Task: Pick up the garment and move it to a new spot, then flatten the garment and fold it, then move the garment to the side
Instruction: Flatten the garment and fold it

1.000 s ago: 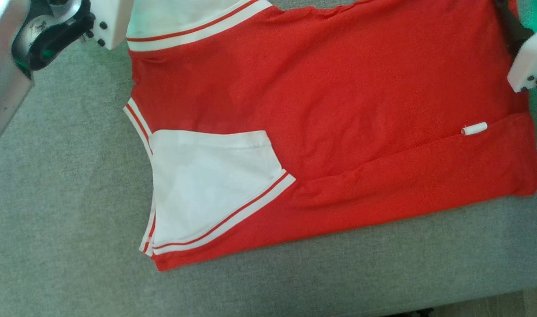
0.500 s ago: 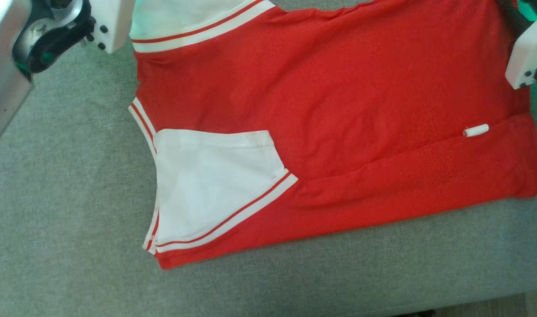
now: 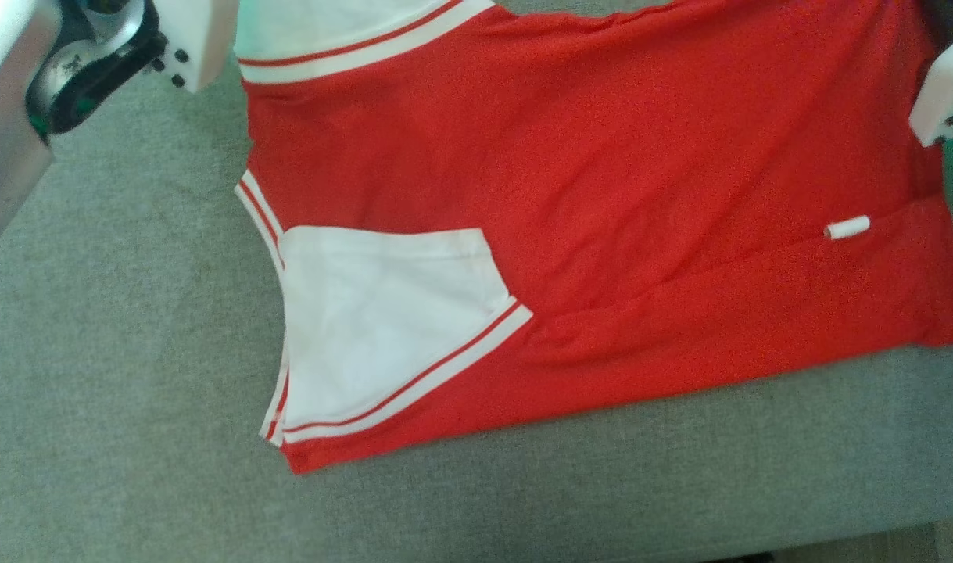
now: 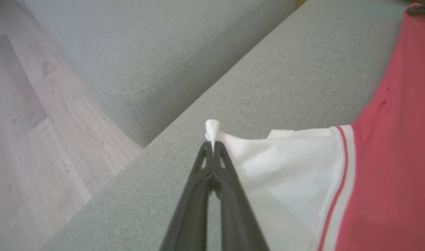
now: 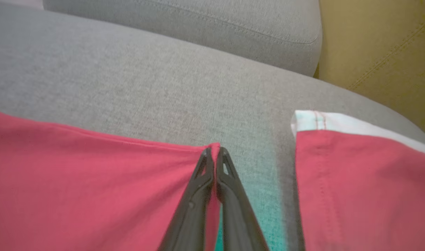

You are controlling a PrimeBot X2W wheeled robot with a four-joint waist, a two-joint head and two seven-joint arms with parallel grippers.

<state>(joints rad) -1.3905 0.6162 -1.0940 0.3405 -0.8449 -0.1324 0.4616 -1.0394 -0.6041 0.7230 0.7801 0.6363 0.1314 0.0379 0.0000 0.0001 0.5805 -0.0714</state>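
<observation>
Garment (image 3: 601,195), a red shirt with white sleeves, lay spread on the grey seat cushion (image 3: 93,352). It covered most of the cushion and left a bare strip along the cushion's front edge.

I judged that the move to a new spot was done and that I was in the folding step. One white sleeve (image 3: 382,328) was already turned in over the red body, and a long red strip on the side toward the cushion's front edge looked folded over too.

The left gripper (image 4: 212,143) had its fingers pressed together on a tip of white cloth, over the back part of the cushion. The right gripper (image 5: 215,150) was pinching the red edge, which rose to a small peak between the fingers, also over the back part.

As I saw it, what was left was to bring the held edge across, finish the fold and carry the garment aside.

The cushion was woven grey cloth, flat and soft. Behind it stood a grey back cushion (image 4: 146,45), beside it a mustard-coloured surface (image 5: 379,45), and below its end a pale wooden floor (image 4: 31,139).
</observation>
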